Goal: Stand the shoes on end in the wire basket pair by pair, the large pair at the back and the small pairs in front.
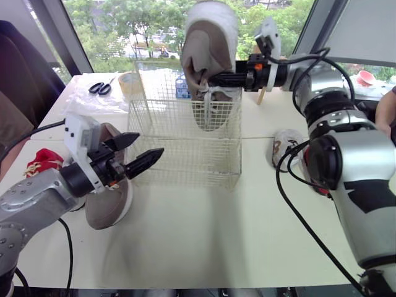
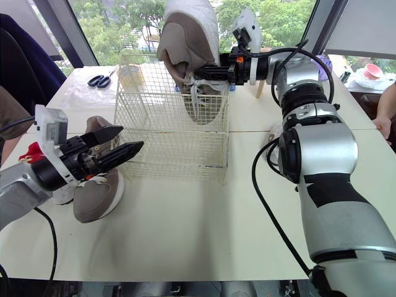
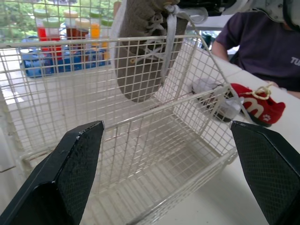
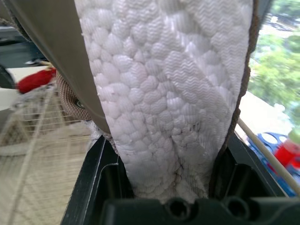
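My right gripper (image 1: pixel 207 80) is opening on a large taupe shoe (image 1: pixel 210 43) with a white sole (image 4: pixel 168 93), which it holds toe-down over the back of the wire basket (image 1: pixel 185 158). The shoe's toe dips inside the rim. My left gripper (image 1: pixel 147 147) hangs open at the basket's front left corner, its fingers (image 3: pixel 70 173) empty. Just below it, the second large taupe shoe (image 1: pixel 111 198) lies on the table. A small red shoe (image 1: pixel 43 162) lies at the far left. To the right of the basket lie a small patterned shoe (image 1: pixel 286 147) and another red one (image 3: pixel 255 105).
Scissors (image 1: pixel 99 88) and a tape roll (image 1: pixel 130 83) lie behind the basket on the left. A blue rack of bottles (image 3: pixel 56 47) stands behind it. A person in a purple shirt (image 3: pixel 262 42) sits at the table's right side. A pink bowl (image 1: pixel 365 77) sits far right.
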Available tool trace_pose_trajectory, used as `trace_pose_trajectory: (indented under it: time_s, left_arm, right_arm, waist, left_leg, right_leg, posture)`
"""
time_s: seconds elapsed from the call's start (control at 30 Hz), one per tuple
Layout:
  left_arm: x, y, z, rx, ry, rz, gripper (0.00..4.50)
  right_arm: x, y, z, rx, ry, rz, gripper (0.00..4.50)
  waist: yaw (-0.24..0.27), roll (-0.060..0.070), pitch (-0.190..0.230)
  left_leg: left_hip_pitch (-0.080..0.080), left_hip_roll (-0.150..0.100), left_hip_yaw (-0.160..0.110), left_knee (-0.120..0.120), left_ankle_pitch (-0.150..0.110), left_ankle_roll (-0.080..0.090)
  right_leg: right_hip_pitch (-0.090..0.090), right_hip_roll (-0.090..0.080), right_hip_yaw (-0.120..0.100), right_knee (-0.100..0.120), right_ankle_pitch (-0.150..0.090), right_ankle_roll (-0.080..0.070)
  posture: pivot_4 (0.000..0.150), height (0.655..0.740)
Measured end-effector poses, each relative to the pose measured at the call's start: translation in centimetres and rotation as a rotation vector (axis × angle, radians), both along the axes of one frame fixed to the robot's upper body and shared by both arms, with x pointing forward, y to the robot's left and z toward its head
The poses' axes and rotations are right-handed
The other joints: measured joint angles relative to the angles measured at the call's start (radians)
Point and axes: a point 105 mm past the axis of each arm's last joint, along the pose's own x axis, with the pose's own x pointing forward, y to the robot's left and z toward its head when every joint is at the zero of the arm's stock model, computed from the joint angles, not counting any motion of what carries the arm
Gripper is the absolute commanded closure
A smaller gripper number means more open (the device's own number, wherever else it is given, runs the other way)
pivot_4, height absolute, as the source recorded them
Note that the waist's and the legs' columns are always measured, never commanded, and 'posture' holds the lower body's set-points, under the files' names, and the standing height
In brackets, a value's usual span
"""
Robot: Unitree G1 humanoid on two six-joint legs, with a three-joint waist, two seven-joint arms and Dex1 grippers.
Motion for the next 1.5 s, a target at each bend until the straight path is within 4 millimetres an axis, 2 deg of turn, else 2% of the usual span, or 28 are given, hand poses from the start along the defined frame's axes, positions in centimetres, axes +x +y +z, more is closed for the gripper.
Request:
trace_pose_trajectory:
  time_s: [0.1,0.37,0.57,0.73,0.8,0.9,1.0,1.07,1.13,1.17,1.3,1.37,1.5]
  left_arm:
    - [0.1,0.1,-0.1,-0.002,0.000,0.009,0.00]
    - [0.2,-0.4,0.2,-0.015,-0.012,-0.007,0.00]
    - [0.5,-0.3,0.1,-0.015,-0.005,-0.004,0.00]
    - [0.9,-0.3,0.4,-0.010,-0.021,-0.007,0.00]
    - [1.1,0.0,0.4,-0.009,-0.017,0.014,0.00]
    - [2.0,1.8,0.6,-0.023,-0.008,0.133,0.00]
    - [3.6,5.8,1.1,0.056,0.005,0.378,0.00]
    - [4.7,8.0,1.2,0.087,0.032,0.493,0.00]
    - [6.2,10.0,1.4,0.068,0.113,0.589,0.00]
    - [6.7,10.7,1.2,0.069,0.157,0.619,0.00]
    - [9.0,12.9,0.1,0.120,0.390,0.720,0.00]
    - [9.4,13.7,-0.2,0.144,0.444,0.757,0.00]
    - [10.0,14.7,-1.1,0.240,0.516,0.777,0.00]
  right_arm:
    - [0.0,-0.8,0.5,0.028,-0.010,-0.015,0.02]
    - [-0.6,-2.7,1.5,0.039,-0.032,-0.011,0.02]
    - [-2.1,-5.3,3.6,0.022,-0.074,0.008,0.02]
    - [-2.3,-6.6,4.0,0.015,-0.084,-0.018,0.02]
    - [-2.3,-8.1,3.9,0.016,-0.090,-0.070,0.02]
    - [-2.5,-11.4,4.6,0.066,-0.126,-0.188,0.02]
    - [-3.9,-13.8,6.9,0.180,-0.203,-0.230,0.02]
    - [-5.3,-13.5,7.7,0.215,-0.210,-0.161,0.02]
    - [-7.1,-11.8,6.7,0.197,-0.165,-0.038,0.02]
    - [-7.7,-10.7,6.0,0.185,-0.133,0.015,0.02]
    - [-12.3,-5.2,-0.1,-0.031,0.012,0.236,0.02]
    - [-13.3,-4.5,-1.0,-0.087,0.028,0.247,0.02]
    - [-14.4,-4.6,-1.4,-0.156,0.001,0.208,0.02]
  waist:
    - [0.002,0.000,0.000]
    - [0.002,0.000,0.000]
    - [0.002,0.000,0.000]
    - [0.000,0.000,0.000]
    - [0.001,0.000,0.000]
    - [0.009,0.000,0.000]
    - [0.006,0.000,0.000]
    - [0.000,0.000,0.000]
    - [-0.001,0.000,0.000]
    - [-0.001,0.000,0.000]
    - [0.009,0.000,0.000]
    - [0.008,-0.001,0.000]
    - [0.007,-0.003,-0.001]
  left_leg:
    - [0.000,0.000,0.000,0.000,0.000,0.000]
    - [0.000,0.000,0.000,0.001,0.000,0.000]
    - [0.000,0.000,0.000,0.001,0.000,0.001]
    - [0.001,0.000,0.000,0.001,0.000,0.001]
    - [0.001,0.000,0.000,0.001,0.000,0.001]
    - [0.000,-0.001,0.000,0.001,-0.001,0.001]
    - [0.001,0.000,0.000,0.001,-0.002,0.005]
    - [0.002,0.000,0.000,0.001,-0.003,0.005]
    - [0.004,0.002,-0.001,0.002,-0.003,0.005]
    - [0.004,0.002,-0.002,0.002,-0.002,0.005]
    - [0.001,0.000,-0.005,0.004,-0.002,0.005]
    - [0.001,-0.001,-0.005,0.005,-0.002,0.005]
    - [0.001,-0.002,-0.005,0.005,-0.002,0.004]
  right_leg:
    - [0.001,0.000,0.000,0.000,0.000,0.000]
    - [0.001,0.000,0.000,0.000,0.000,0.000]
    - [0.001,0.001,0.000,0.000,0.000,0.000]
    - [0.001,0.001,0.000,0.001,0.000,0.000]
    - [0.001,0.001,0.000,0.001,0.000,0.000]
    - [0.001,0.000,0.000,0.000,0.000,0.000]
    - [0.001,0.000,0.000,0.001,0.000,0.000]
    - [0.002,0.002,0.000,0.002,0.000,0.000]
    - [0.003,0.003,-0.001,0.003,0.000,0.000]
    - [0.004,0.004,-0.002,0.004,0.000,0.000]
    - [0.004,0.006,-0.003,0.005,0.000,0.001]
    - [0.003,0.004,-0.003,0.004,0.000,0.001]
    - [0.003,0.004,-0.003,0.004,0.000,0.001]
  posture:
    - [0.150,0.7400]
    - [0.150,0.7400]
    - [0.150,0.7400]
    - [0.150,0.7400]
    - [0.150,0.7400]
    - [0.150,0.7400]
    - [0.150,0.7400]
    - [0.150,0.7400]
    - [0.150,0.7400]
    - [0.150,0.7400]
    - [0.150,0.7400]
    - [0.150,0.7400]
    - [0.150,0.7400]
